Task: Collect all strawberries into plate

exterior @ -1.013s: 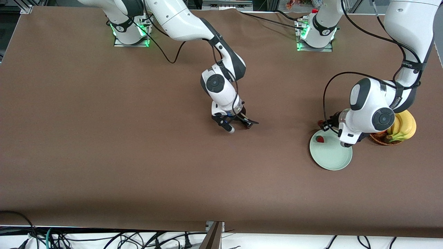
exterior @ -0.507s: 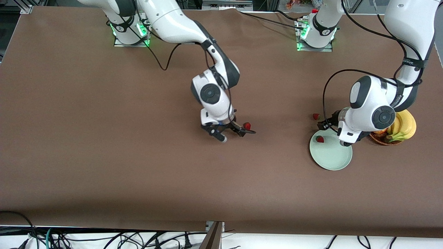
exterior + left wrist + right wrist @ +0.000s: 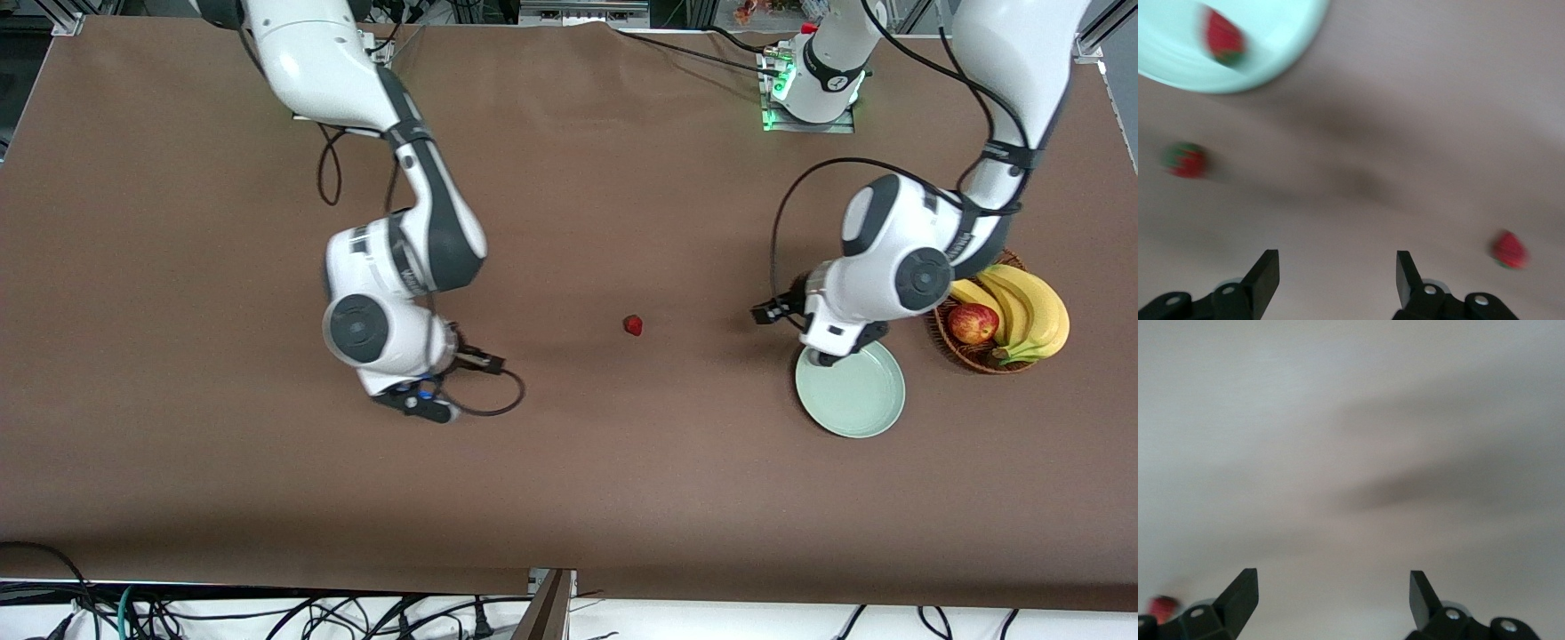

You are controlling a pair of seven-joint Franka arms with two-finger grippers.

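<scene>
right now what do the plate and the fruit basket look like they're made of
The plate: smooth, evenly coloured pale mint surface with a soft sheen and a moulded raised rim, so probably plastic or glazed ceramic; the look does not settle which. The fruit basket: brown woven strands with a matte finish, seemingly wicker.

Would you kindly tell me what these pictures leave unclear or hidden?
Front view: the left arm covers part of the plate, the strawberry in it and the strawberry beside it; the left wrist view shows both blurred.
Right wrist view: the lone strawberry is blurred, partly behind the right end effector.
</scene>
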